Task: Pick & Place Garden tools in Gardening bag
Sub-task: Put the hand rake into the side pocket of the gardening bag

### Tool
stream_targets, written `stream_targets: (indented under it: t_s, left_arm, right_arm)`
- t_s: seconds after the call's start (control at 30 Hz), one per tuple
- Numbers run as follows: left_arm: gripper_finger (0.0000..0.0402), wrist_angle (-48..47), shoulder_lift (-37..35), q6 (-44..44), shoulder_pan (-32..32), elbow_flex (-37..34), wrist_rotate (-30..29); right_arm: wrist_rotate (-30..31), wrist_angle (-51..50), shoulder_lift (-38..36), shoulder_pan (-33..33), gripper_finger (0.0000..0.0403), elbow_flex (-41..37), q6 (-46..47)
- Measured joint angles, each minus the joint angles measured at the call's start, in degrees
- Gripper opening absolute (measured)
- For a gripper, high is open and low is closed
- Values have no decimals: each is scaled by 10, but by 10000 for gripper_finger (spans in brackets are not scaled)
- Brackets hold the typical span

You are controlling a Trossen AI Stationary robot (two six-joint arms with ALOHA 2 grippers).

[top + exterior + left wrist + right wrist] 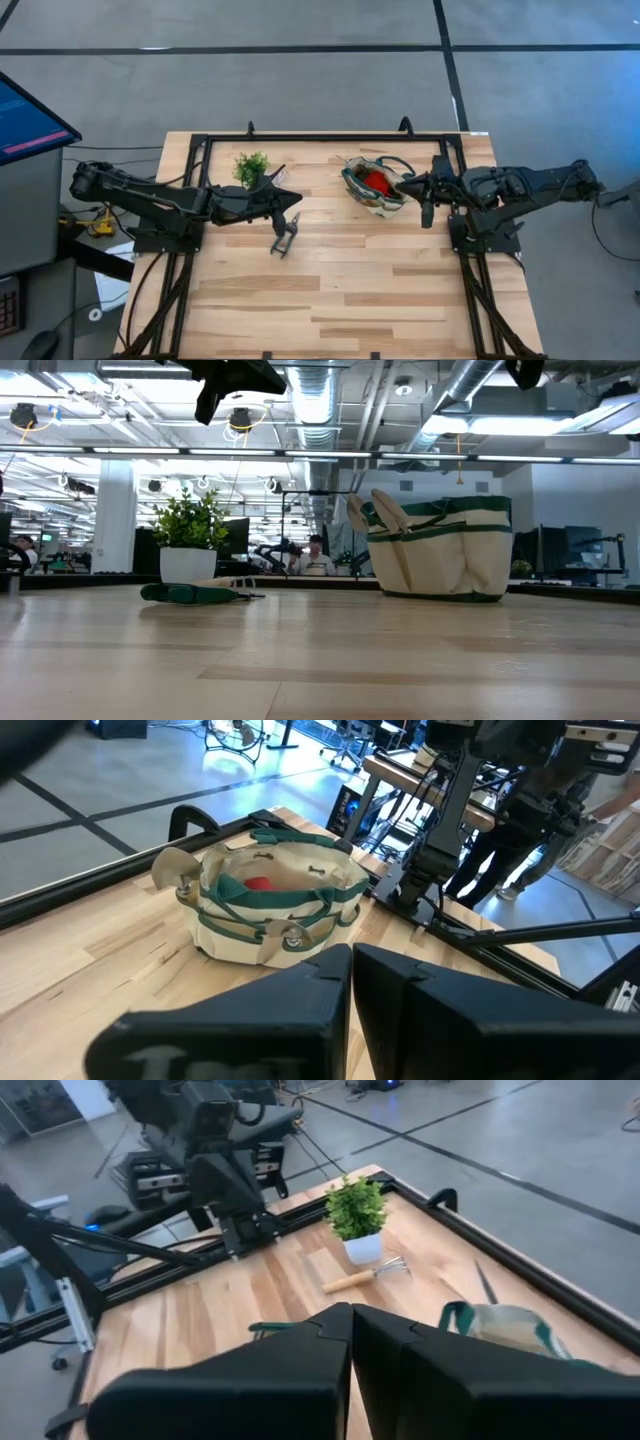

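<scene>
Gardening bag (374, 186) upright, right hand (426, 214) closed beside it.

Bright, even overhead light — ceiling strips (470, 457) glare in the low view. Soft shadows on the counter (340, 280). Near hand (352, 1010) blurred dark — wrist views.

The gardening bag (374, 187) stood on the surface (350, 290), right of the potted plant (251, 166); pruning shears (285, 236) lay before the plant.

Your lower half of the table (360, 300) is open. Upper middle is crowded: potted plant (251, 165), shears (285, 238), gardening bag (372, 185).
</scene>
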Motion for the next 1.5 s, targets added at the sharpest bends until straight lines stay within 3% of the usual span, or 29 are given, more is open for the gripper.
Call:
stream_targets:
  t_s: [0.43, 0.7, 0.87, 1.03, 1.23, 1.5]
  left_arm:
    - [3, 3, 0, -8, 0, 0, 0]
    - [3, -6, 0, -70, -2, 1, 6]
    - [2, -7, 3, -78, 3, 26, -1]
    - [1, -66, 6, -90, 19, 60, -38]
    - [1, -111, 32, -129, 22, 85, -70]
    - [1, -133, 108, -201, 24, 109, -70]
  right_arm:
    - [4, 9, 26, 30, 1, 0, 16]
    - [4, -11, 28, 28, 1, 0, 16]
    - [-61, -20, 4, 28, 0, 0, -27]
    - [-114, -23, -30, 28, 0, 0, -67]
    - [-119, -22, -72, 28, 0, 0, -93]
    - [-119, -22, -99, 17, 0, 0, -130]
